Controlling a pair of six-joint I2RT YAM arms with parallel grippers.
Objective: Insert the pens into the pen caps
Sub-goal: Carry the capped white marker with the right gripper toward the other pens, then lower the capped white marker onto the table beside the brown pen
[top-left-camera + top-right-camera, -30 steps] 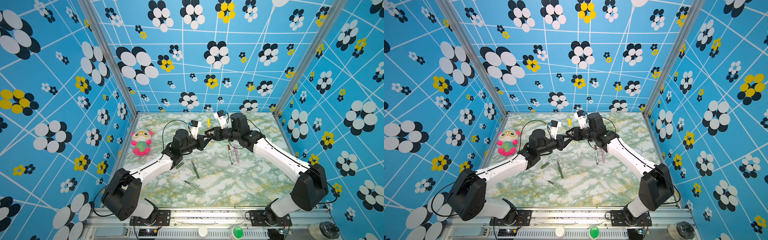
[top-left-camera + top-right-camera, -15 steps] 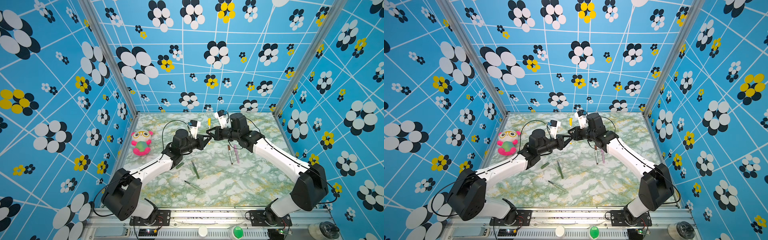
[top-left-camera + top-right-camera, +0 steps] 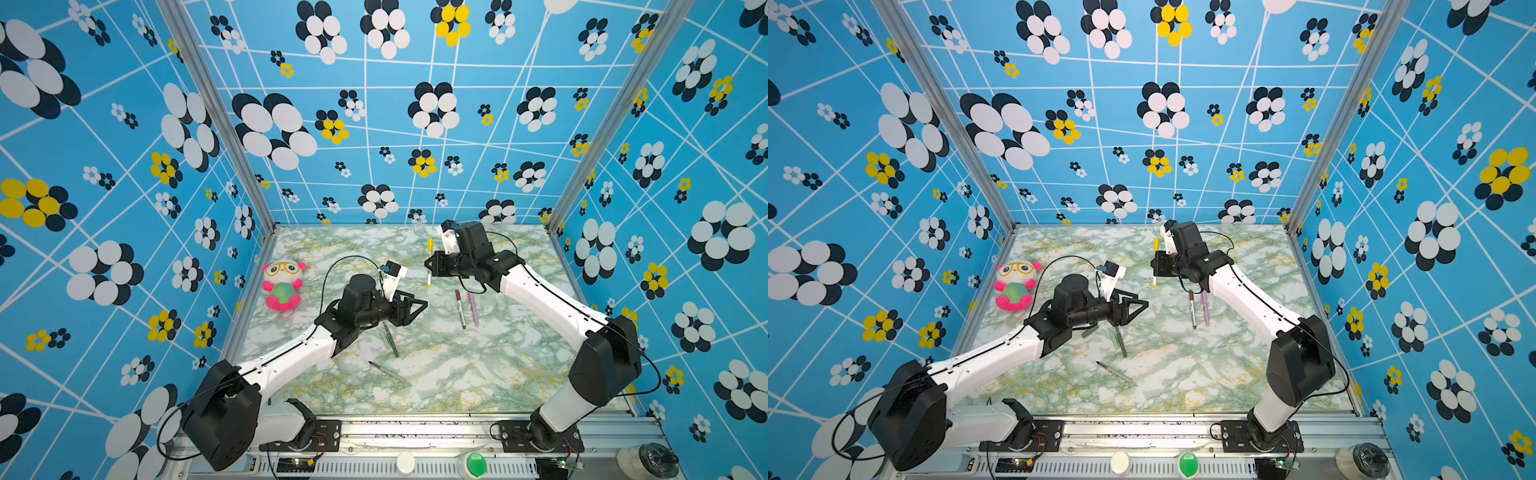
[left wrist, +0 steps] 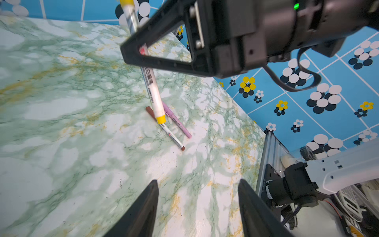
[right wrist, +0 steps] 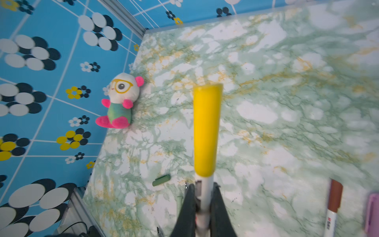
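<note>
— Yellow pen [image 3: 429, 277]: where, and lying how?
— Off the desk [image 3: 478, 374], pinched at the white barrel by the right gripper [image 3: 429, 266], jaws pressed tight on it. Yellow cap [image 3: 430, 244] seated on the end toward the far side of the desk. Long axis crosswise to the jaws and steep; exact tilt hard to tell.
— And the left side?
— Left gripper [image 3: 420, 308] with jaws spread, nothing between them. Apart from the yellow pen, nearer the front.
— Next move, then?
— Probably laying it down by the brown pen [image 3: 460, 309] and pink pen [image 3: 473, 309]. Both capped, flat on the desk, side by side, just toward the right arm's base. Right arm plainly nearer.
— After that?
— Dark green pen [image 3: 391, 343] just below the spread left jaws, long axis front to back, pale green cap [image 3: 386, 341] just beside it. Dark green cap [image 3: 1090, 331] close under the left arm. Pale green pen [image 3: 386, 371] further forward, slanted, bare-tipped. Left arm nearer to all four.
</note>
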